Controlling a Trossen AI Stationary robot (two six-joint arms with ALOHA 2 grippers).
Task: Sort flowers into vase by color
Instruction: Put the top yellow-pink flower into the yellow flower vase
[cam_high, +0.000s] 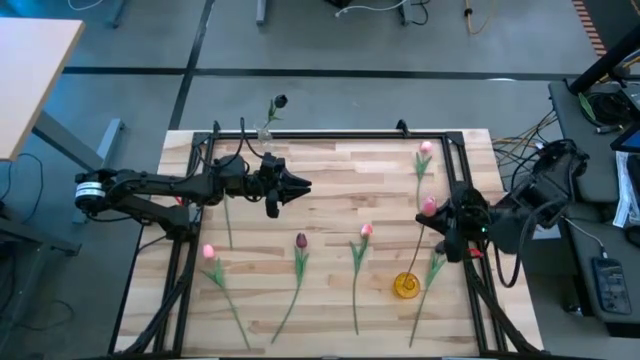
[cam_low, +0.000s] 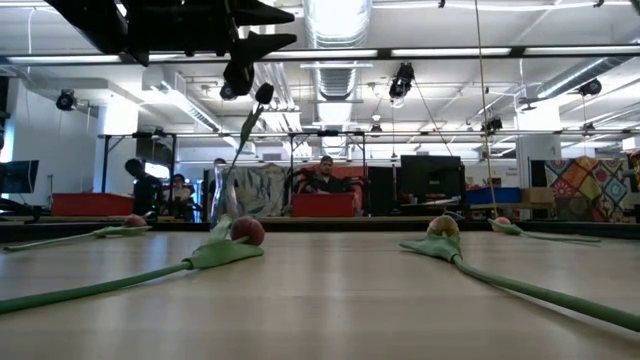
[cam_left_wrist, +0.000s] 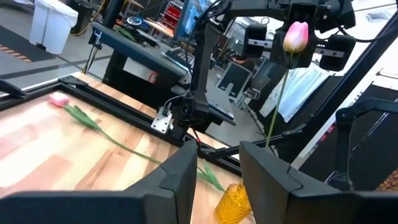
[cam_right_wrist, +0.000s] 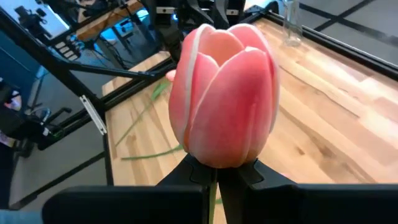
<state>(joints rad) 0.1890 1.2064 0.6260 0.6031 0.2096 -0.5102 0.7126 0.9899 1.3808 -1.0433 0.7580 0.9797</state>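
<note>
My right gripper (cam_high: 441, 222), over the table's right side, is shut on a light pink tulip (cam_right_wrist: 224, 99). Its head (cam_left_wrist: 296, 36) is up and its thin stem (cam_low: 482, 120) hangs straight down. My left gripper (cam_high: 298, 187) hovers open above the table's middle left, touching nothing. A small yellow vase (cam_high: 405, 285) stands near the right gripper and shows between the left fingers (cam_left_wrist: 233, 202). A clear vase (cam_high: 265, 132) at the far edge holds one dark tulip (cam_low: 263, 95). Pink tulips (cam_high: 208, 252) (cam_high: 366, 230) (cam_high: 425, 148) and a maroon one (cam_high: 300, 240) lie flat on the table. My right gripper pinches the pink tulip's stem just under the head (cam_right_wrist: 214, 177) between its two fingers, coming level from the table's right. The tulip stands upright in the hold, with the stem (cam_left_wrist: 277, 106) hanging below. I cannot tell whether its lower end touches the table.
A black frame (cam_high: 330, 135) rims the wooden table. Another green stem with leaves (cam_high: 432, 268) lies under the right gripper, running toward the near edge beside the yellow vase. People sit at desks in the room beyond the far edge (cam_low: 325, 180).
</note>
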